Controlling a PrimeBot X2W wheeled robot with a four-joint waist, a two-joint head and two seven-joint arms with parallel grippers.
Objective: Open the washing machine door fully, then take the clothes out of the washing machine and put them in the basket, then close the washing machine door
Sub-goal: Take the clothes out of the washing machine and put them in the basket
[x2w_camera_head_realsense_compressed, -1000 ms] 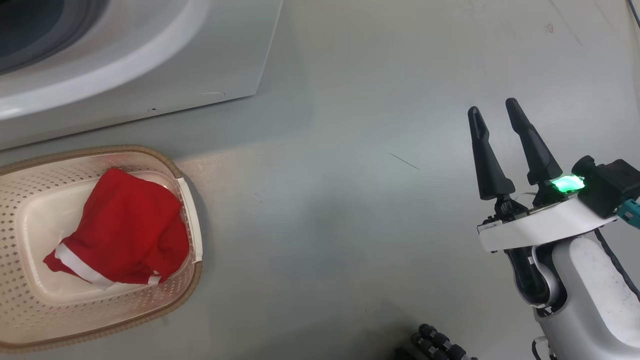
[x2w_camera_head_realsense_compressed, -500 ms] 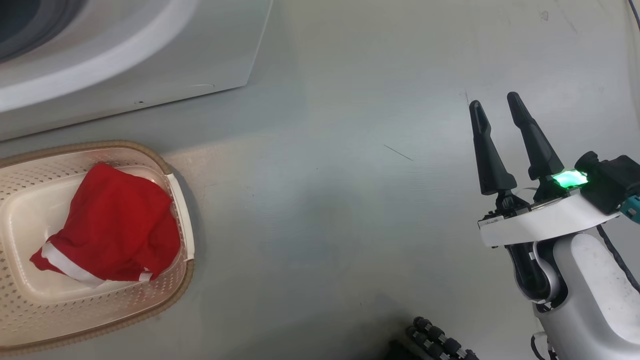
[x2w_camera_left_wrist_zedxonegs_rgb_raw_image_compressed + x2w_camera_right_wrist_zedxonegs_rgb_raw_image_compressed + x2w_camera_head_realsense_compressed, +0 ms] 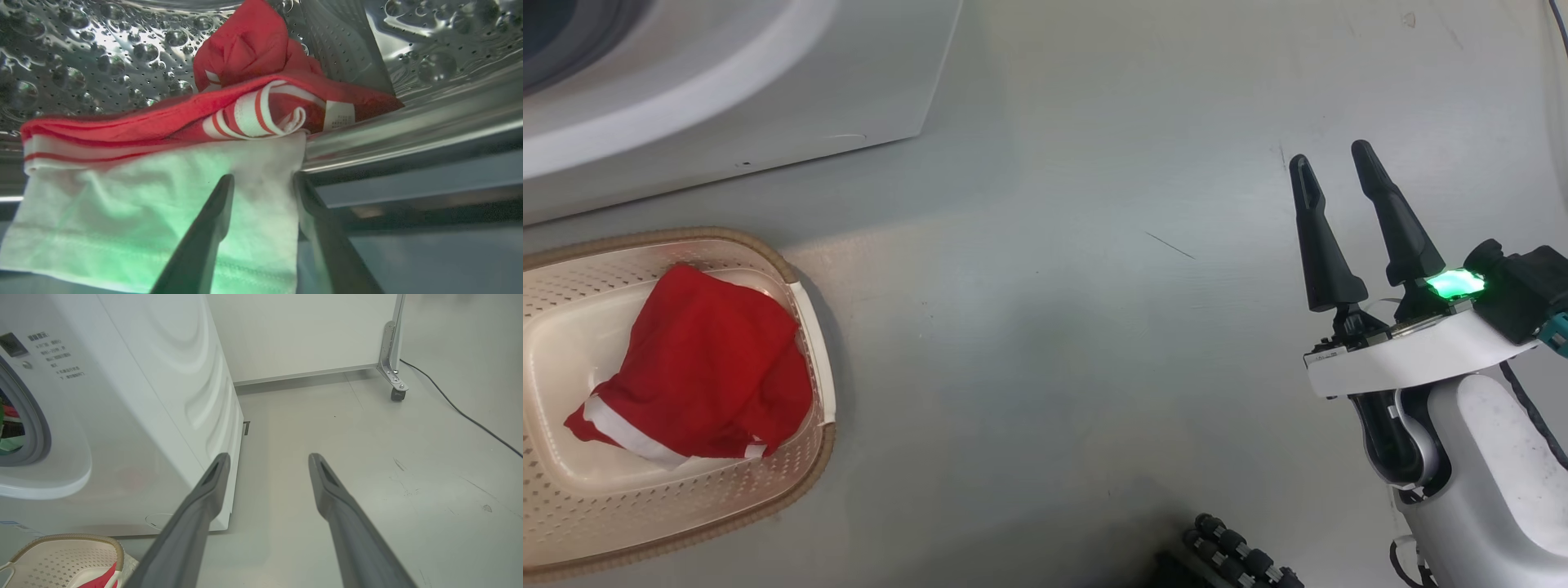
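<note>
Standing at the head view's upper left, one big white front-loading washing machine (image 3: 768, 90) holds the remaining work inside its steel perforated drum (image 3: 81, 61). One cream perforated plastic basket with a brown woven-look rim (image 3: 805, 327) sits just before the machine and contains one red garment with a white stripe (image 3: 703, 359). One red-and-white striped garment (image 3: 253, 114) lies draped over the drum lip, long axis across the jaws. Its white panel (image 3: 143, 204) hangs directly ahead of the left gripper (image 3: 263, 179). A red bunch (image 3: 241, 45) behind may be a second item; this cannot be told. The left jaws stand apart, pinching nothing. The right gripper (image 3: 1331, 155), spread and empty, hovers over grey floor (image 3: 1054, 367), well apart from the drum; the left arm is nearer.
</note>
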